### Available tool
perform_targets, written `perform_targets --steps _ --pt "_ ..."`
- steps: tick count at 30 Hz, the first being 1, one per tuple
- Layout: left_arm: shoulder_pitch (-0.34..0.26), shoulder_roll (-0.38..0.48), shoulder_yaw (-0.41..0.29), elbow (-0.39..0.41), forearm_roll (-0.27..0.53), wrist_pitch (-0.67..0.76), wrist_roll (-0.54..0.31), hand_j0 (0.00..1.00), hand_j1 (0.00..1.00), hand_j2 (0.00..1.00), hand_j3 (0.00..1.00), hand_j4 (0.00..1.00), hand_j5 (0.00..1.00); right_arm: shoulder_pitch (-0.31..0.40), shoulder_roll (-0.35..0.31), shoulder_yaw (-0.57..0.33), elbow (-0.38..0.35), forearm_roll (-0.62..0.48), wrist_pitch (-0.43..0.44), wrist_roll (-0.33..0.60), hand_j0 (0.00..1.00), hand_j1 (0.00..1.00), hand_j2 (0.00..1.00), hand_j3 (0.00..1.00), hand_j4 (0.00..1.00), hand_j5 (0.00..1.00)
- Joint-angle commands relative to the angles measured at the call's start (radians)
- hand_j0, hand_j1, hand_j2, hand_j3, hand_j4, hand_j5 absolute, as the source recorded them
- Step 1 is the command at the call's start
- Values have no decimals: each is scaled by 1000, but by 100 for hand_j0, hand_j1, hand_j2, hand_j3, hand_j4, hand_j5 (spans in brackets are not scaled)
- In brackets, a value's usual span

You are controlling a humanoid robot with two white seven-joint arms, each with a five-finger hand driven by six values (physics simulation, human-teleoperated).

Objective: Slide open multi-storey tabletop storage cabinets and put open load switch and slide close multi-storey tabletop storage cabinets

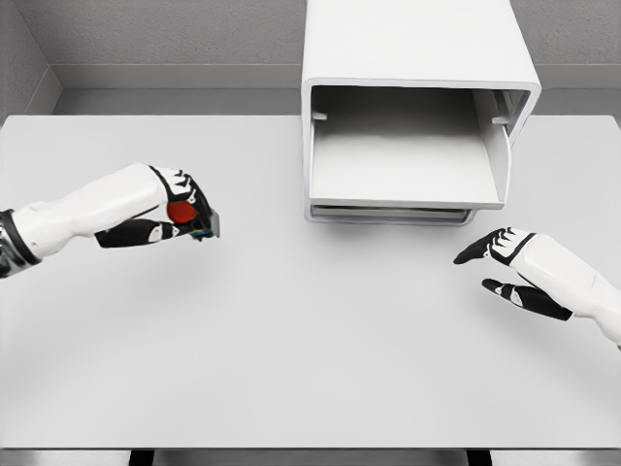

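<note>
White throughout, head view: pale table [291, 369] filling most of the frame; white multi-storey storage cabinet [417, 107] at twelve to one o'clock, standing at the far side, top drawer [408, 170] slid out toward the viewer, its inside bare and grey; a lower tray edge [388, 214] just visible beneath it. At nine o'clock, left hand [170, 209] raised over the table, fingers curled tight around the load switch [189, 216]; red round knob of the switch facing the camera, dark body poking out past the fingertips toward three o'clock; well apart from the cabinet, off to its eight o'clock. At four o'clock, right hand [514, 267] over the table, fingers spread loose and gripping nothing; black fingertips aimed toward nine o'clock, just below the drawer's front right corner, not touching it.
</note>
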Motion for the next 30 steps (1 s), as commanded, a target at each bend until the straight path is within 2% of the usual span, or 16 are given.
perform_targets --steps 1,6,22,26,28,30 --pt "-2 -11 -4 -1 7 2 1 44 44 44 44 44 44 0 0 0 0 -7 0 0 66 66 66 66 66 66" --pt "-41 -28 -33 -1 7 0 1 44 44 44 44 44 44 0 0 0 0 -7 0 0 66 66 66 66 66 66" --pt "-113 -72 -54 -2 11 -30 1 44 44 44 44 44 44 -2 1 0 1 -3 0 0 67 67 67 67 67 67" --pt "-135 -120 -56 -2 8 -33 1 44 44 44 44 44 44 2 1 23 1 13 0 -8 68 68 68 68 68 68" --pt "-169 -123 -91 -2 8 -33 1 44 44 44 44 44 44 2 3 26 3 16 0 -8 69 69 69 69 69 69" --pt "-183 -128 -97 -1 8 -35 1 44 44 44 44 44 44 2 21 37 4 20 0 -8 70 70 70 70 70 70"
